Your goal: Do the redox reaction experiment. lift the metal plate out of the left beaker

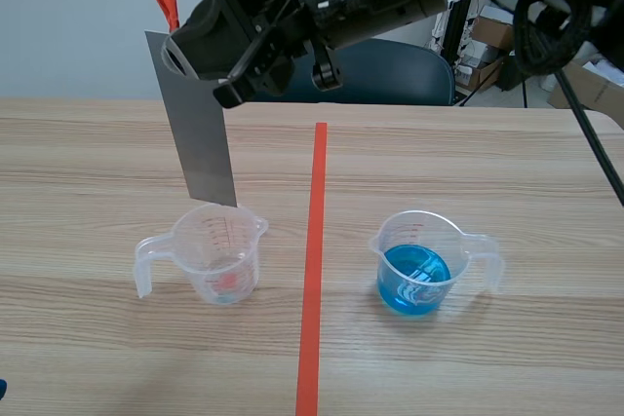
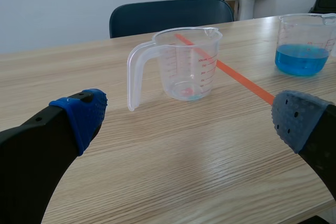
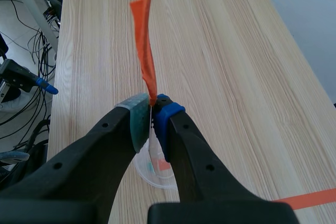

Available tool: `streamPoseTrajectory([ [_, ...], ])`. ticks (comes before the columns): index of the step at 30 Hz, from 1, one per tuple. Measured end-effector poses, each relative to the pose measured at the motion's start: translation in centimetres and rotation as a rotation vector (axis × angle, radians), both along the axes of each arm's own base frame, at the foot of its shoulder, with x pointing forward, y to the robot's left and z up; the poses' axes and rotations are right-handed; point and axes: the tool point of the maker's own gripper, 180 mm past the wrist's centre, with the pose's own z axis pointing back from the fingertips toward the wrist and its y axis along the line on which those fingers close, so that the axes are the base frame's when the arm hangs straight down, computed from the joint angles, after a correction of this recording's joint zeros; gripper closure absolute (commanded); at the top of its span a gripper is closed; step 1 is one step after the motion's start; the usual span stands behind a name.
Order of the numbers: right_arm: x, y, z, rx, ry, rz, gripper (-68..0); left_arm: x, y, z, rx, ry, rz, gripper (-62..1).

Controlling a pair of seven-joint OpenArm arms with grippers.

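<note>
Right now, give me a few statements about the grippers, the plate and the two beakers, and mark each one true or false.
1. The right gripper is shut on the metal plate. True.
2. The left gripper holds the left beaker. False: it is open and empty, apart from that beaker.
3. The right beaker holds blue liquid. True.
4. The metal plate lies flat on the table. False: it hangs nearly upright, its lower end at the left beaker's rim.

Bright, even light fills the room, casting only faint, soft shadows on the table (image 1: 487, 163).
</note>
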Motion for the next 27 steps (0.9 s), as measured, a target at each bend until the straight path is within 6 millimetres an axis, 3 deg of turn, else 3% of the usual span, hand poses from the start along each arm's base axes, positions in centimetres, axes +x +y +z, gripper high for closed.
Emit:
streamPoseTrajectory([
  [27,0.00,-0.07,-0.20,-0.012,0.002,-0.001,-0.4,0.00,0.00,0.00,0.000,0.000,0.000,-62.3],
])
